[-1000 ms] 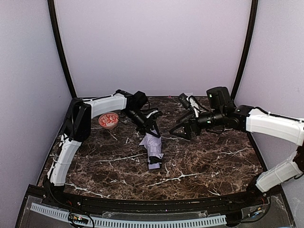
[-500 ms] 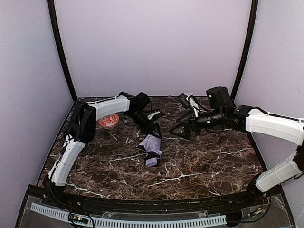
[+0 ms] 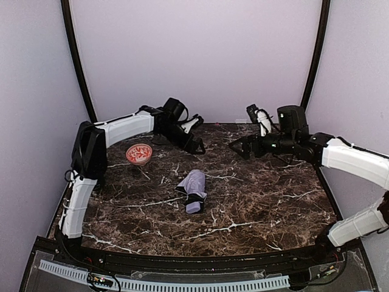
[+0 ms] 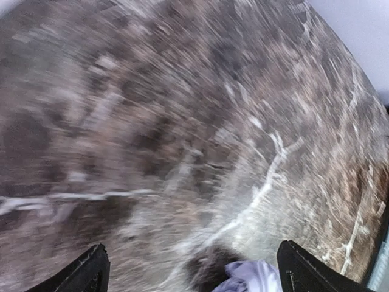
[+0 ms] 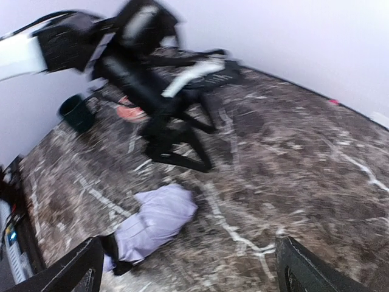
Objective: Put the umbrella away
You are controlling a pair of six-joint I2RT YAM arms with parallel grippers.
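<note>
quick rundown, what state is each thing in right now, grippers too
pale lavender compact umbrella: folded, lying flat on the dark marble table, touched by neither gripper
small red-patterned bowl: upright on the table, apart from the umbrella
left gripper: open, holding nothing
right gripper: open, holding nothing

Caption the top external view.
Folded umbrella on marble table, left pincer and right pincer open beyond it, red bowl aside.
</note>
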